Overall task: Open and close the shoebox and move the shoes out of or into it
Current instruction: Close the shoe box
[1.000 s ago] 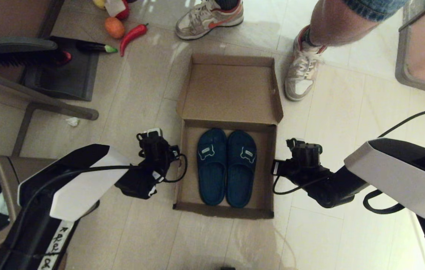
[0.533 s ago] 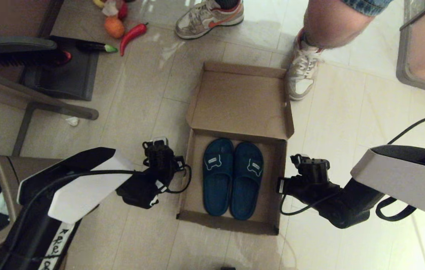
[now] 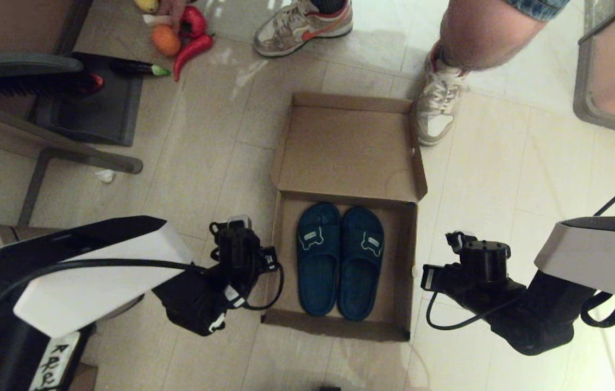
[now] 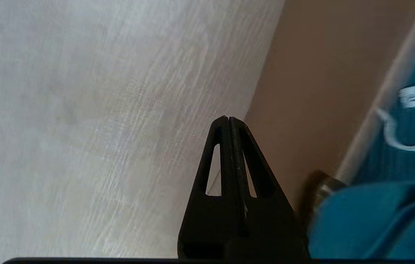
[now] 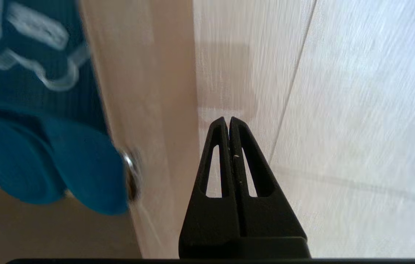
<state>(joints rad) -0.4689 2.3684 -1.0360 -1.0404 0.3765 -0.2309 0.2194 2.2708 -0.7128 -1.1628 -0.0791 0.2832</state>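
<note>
Change: both arms have drawn back toward the robot; shoebox sits slightly further right than before.
Left gripper [image 3: 234,239]: beside the shoebox's left wall, jaws pressed together, empty.
Shoebox [image 3: 286,255]: on the tiled floor, lid folded back flat.
Shoes [image 3: 340,258]: side by side inside the shoebox.
Right gripper [image 3: 462,244]: just right of the shoebox, jaws pressed together, empty.

Handwritten letters on the left arm's strip; the shoes [image 3: 340,260] bear bone outlines and small lettered labels

Shoebox [image 3: 348,146]: matt brown cardboard. Shoes [image 3: 340,260]: ribbed teal rubber. Floor [image 3: 209,136]: glossy pale tile. Fingers [image 4: 226,154]: matt black plastic.
</note>
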